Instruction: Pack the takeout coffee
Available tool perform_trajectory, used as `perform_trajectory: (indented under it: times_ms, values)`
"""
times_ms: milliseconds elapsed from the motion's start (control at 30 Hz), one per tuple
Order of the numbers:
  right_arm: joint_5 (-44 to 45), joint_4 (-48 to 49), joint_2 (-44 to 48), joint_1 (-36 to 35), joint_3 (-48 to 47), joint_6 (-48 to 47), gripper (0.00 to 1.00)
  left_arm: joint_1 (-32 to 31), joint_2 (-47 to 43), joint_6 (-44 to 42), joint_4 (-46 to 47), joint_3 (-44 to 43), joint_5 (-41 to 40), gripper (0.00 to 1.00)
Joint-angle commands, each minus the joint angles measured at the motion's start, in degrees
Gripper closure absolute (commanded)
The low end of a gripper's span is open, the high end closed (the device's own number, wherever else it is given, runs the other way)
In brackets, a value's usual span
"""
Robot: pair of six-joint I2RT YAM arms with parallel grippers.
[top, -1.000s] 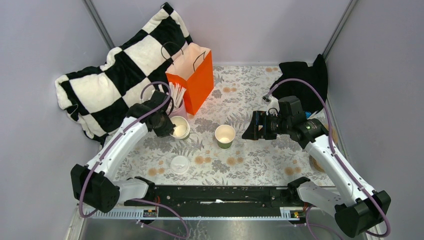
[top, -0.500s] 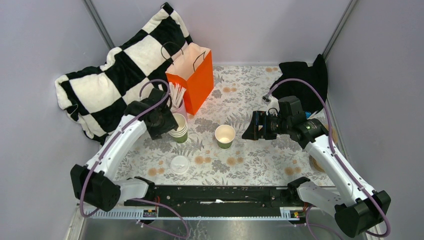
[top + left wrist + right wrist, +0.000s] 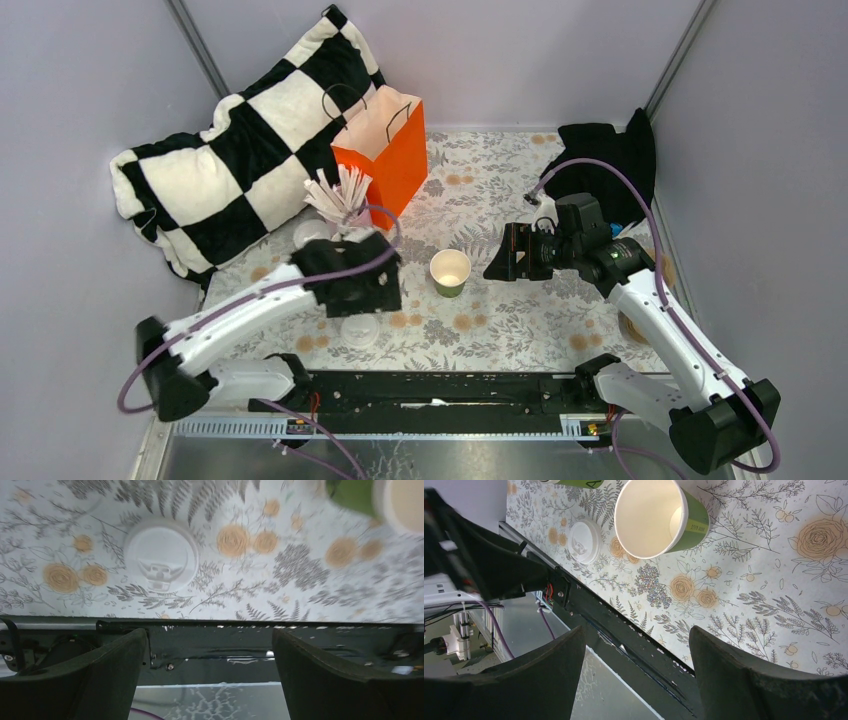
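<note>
Right hand near upright, mouth-up cup

A robotics lab test cell is indicated. The space is closed in by plain grey wall panels held by bare metal struts. A left arm and a right arm, both white, are bolted to a black rail at the table's near edge, and purple cables are looped over them. Homely touches are limited to a floral tablecloth, a checkered pillow and an orange paper bag.
</note>
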State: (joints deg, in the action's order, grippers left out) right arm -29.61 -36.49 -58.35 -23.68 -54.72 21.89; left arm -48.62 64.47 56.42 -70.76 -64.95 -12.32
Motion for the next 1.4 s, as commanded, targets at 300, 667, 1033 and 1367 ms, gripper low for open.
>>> perform_trajectory:
  times_ms: [300,667,1033,1367]
  values:
    - [-0.1,0.8,0.4,-0.2,-0.8,-0.4,0.18,-5.4,8.4,4.4,12.6,18.6,-2.8,0.01]
    - [-0.3,1.0,0.1,-0.2,-0.9,-0.1,0.17,5.0,9.3,-2.4,23.4,23.8,-0.7,0.01]
    - [0.0,0.7,0.1,-0.2,-1.0,-0.2,0.17,5.0,11.4,-2.9,22.4,22.8,-1.6,0.01]
    - [-0.2,0.8,-0.2,-0.2,-1.1,-0.3,0.17,5.0,12.4,-2.7,23.3,23.2,-1.3,0.09]
